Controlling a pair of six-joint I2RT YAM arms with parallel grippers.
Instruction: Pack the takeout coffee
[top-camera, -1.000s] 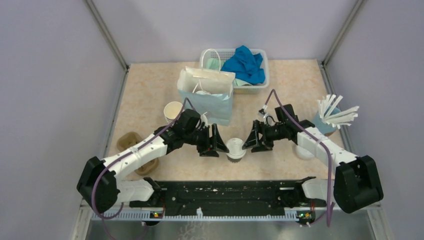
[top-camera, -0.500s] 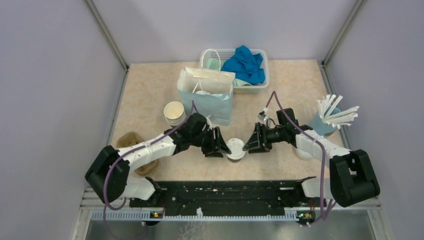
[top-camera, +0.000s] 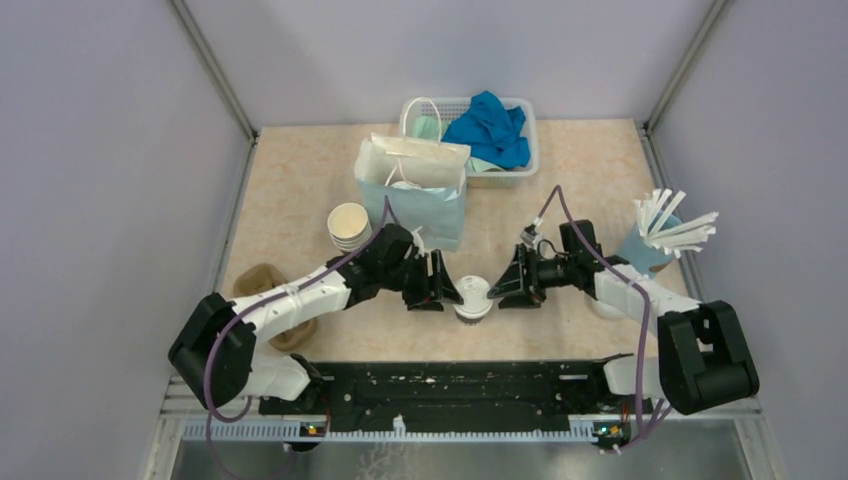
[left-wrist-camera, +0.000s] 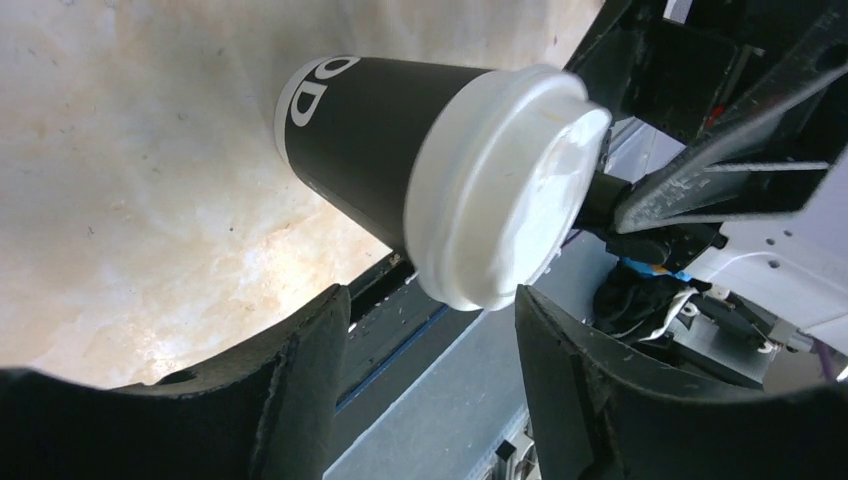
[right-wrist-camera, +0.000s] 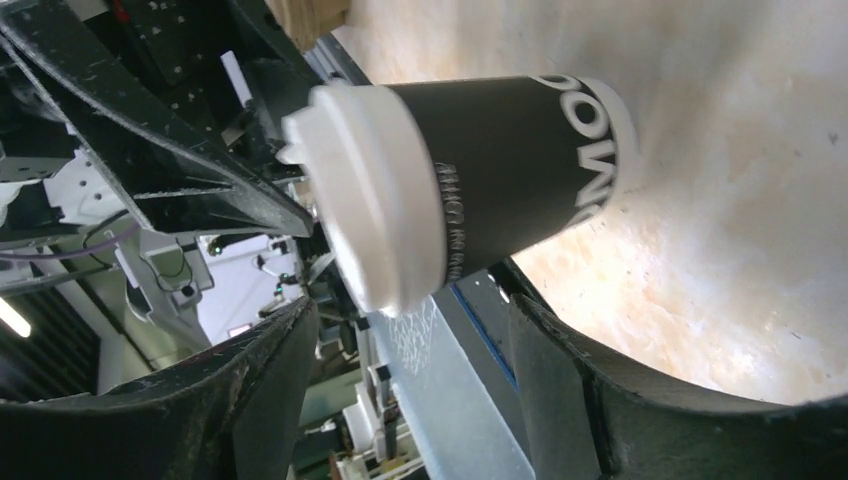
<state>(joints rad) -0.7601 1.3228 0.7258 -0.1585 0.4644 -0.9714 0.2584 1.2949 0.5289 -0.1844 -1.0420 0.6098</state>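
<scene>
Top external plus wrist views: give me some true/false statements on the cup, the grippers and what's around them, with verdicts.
1. The lidded cup stands on the table between the left gripper and the right gripper. True.
2. The left gripper is shut on the cup. False: its fingers are spread apart, open.
3. The cup has no lid. False: a white lid is on it.
4. The paper bag stands behind the cup, in front of the basket. True.
5. The light blue cup of sticks is on the left side. False: it is on the right, by the right arm.
</scene>
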